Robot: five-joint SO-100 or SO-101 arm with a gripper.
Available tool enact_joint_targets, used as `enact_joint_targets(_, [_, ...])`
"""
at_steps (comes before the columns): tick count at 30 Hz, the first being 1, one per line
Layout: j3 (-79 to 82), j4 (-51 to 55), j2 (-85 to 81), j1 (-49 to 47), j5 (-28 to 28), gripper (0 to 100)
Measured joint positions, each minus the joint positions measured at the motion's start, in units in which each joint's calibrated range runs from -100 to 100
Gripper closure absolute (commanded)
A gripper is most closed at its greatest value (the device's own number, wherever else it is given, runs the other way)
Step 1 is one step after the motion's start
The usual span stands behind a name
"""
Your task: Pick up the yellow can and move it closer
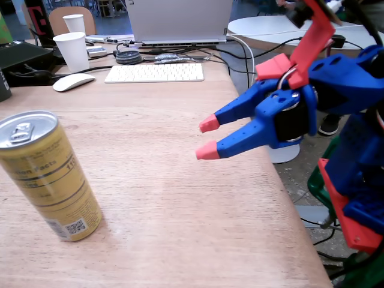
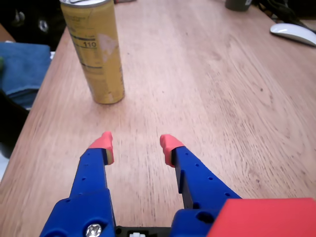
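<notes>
- Can (image 2: 96, 52) upright at our eleven o'clock in the wrist view: thin, slick, dentable, so we'd grip mid-body.
- Fingers (image 2: 136, 147) spread, empty, above the bench (image 2: 207, 98).

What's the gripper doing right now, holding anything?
Gripper: open, holding nothing; the yellow can stands apart from it on the table.

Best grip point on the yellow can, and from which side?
Take the yellow can around its mid-body, coming in level along the table from the open gripper side. It stands upright and is slim and round, so the fingers can straddle it; bare wood lies between them.
</notes>
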Motion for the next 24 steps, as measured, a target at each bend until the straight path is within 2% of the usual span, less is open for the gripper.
enact_joint_targets(11, [0.0, -0.3, 0.3, -0.9, 0.1, 78])
enact_joint_targets(15, [0.0, -4.1, 12.2, -0.9, 0.1, 78])
enact_joint_targets(19, [-0.2, -22.3, 26.6, -2.3, 0.1, 78])
enact_joint_targets(24, [-3.3, -51.3, 55.4, -9.2, 0.1, 78])
